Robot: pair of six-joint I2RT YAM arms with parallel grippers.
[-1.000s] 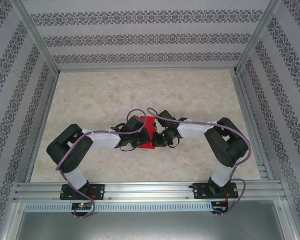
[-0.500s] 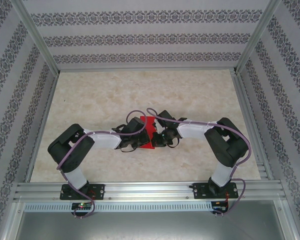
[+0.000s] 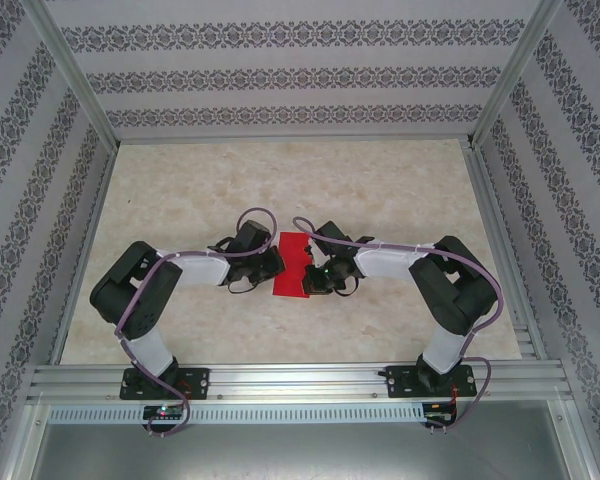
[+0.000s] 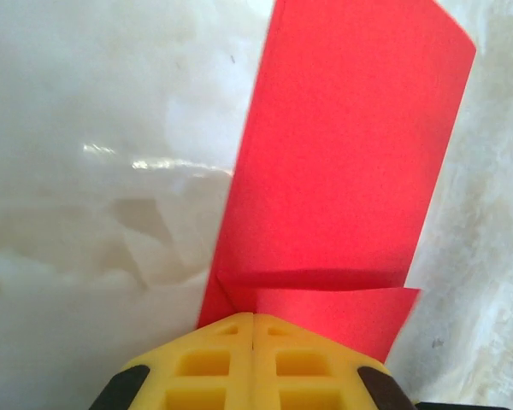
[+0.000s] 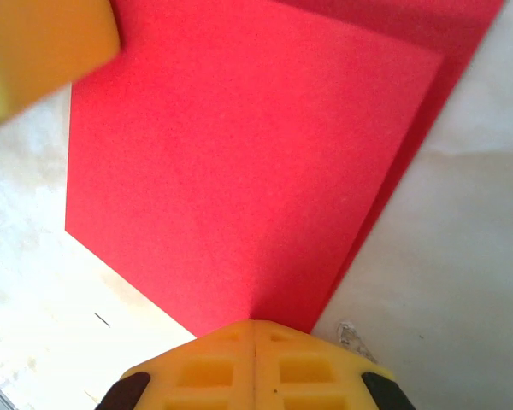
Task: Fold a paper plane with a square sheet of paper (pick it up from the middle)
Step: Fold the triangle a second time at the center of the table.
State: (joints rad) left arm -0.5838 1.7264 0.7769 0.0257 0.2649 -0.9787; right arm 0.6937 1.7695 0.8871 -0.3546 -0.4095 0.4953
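Observation:
The square sheet of paper (image 3: 292, 268) is bright red and lies folded into a narrow strip on the table between my two grippers. My left gripper (image 3: 270, 263) is at its left edge. In the left wrist view the paper (image 4: 342, 154) runs away from my left gripper (image 4: 253, 316), which is shut, with a small raised flap meeting the jaw tips. My right gripper (image 3: 315, 278) is at the right edge. In the right wrist view my right gripper (image 5: 255, 323) is shut on the paper (image 5: 239, 171), whose layers converge at the tips. A left finger (image 5: 43, 51) shows at the far corner.
The pale marbled table (image 3: 380, 190) is walled in by patterned panels with metal frame posts (image 3: 75, 75). An aluminium rail (image 3: 300, 380) runs along the near edge with both arm bases on it. Purple cables loop over both arms near the paper.
My left gripper has drawn back to the left, off the top of the paper, so more red shows. The right arm has hardly moved.

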